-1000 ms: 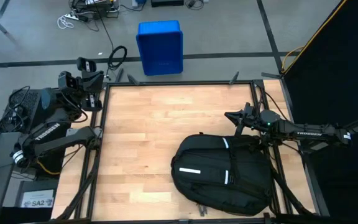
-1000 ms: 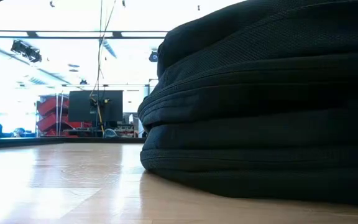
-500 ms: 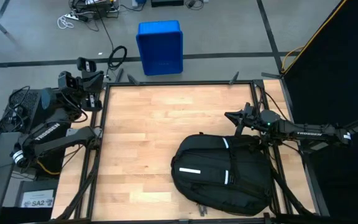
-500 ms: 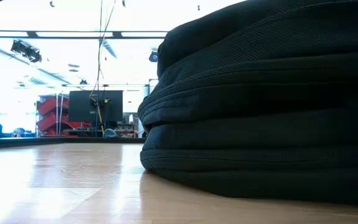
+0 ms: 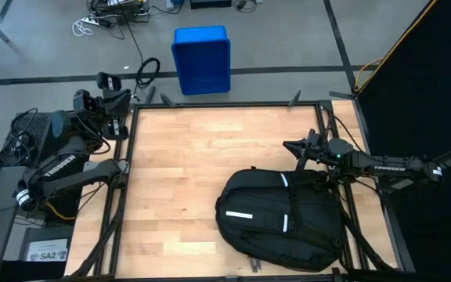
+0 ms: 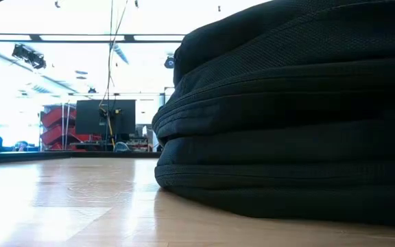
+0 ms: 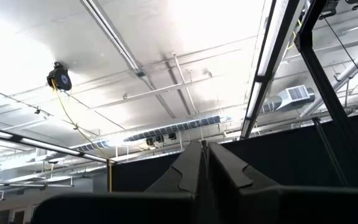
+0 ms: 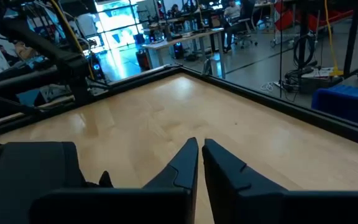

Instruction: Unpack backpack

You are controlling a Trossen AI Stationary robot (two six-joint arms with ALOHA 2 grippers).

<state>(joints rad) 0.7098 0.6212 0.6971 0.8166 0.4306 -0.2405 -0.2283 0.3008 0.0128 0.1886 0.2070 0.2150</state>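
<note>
Unpacking has not begun: large black fabric backpack [image 5: 280, 219] lies zipped at lower right, left claw [image 5: 110, 78] and right claw [image 5: 288, 146] pinched shut, empty.

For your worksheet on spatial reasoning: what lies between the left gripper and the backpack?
In the high view, only bare wooden table and its dark frame rail separate the left gripper, parked off the table's corner, from the backpack.

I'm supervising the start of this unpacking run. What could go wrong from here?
The backpack lies near the table edge on the right arm's side; tugging it could slide it against the frame. The right gripper, shut beside the pack's top, might snag a strap. The left gripper, shut and parked off the table, must travel far to help.
</note>
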